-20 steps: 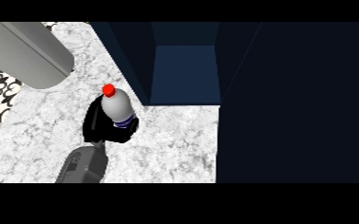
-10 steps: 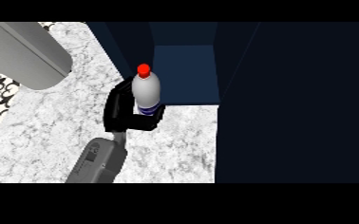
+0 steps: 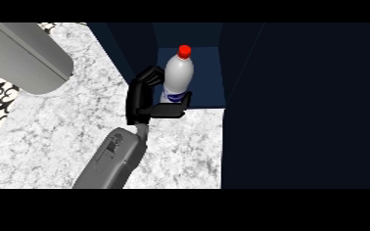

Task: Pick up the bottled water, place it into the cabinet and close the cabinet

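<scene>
The bottled water (image 3: 177, 76) is a white bottle with a red cap and a blue label, and it stands upright. It is in the mouth of the dark blue cabinet (image 3: 209, 85), by the left wall. My left hand (image 3: 137, 100) is shut on its lower part, fingers behind it and thumb across the near side. The grey forearm comes in from the lower left. I cannot tell whether the bottle's base rests on the cabinet floor. The cabinet door (image 3: 296, 107) stands open as a broad dark panel at the right. My right hand does not show.
The marble counter (image 3: 180, 151) runs below and left of the cabinet. A large grey cylinder (image 3: 33, 58) lies at the upper left. A black-and-white patterned thing (image 3: 4, 98) shows at the left edge.
My left hand has carried the bottle up and to the right, from over the counter into the cabinet's opening. The forearm has followed it.
</scene>
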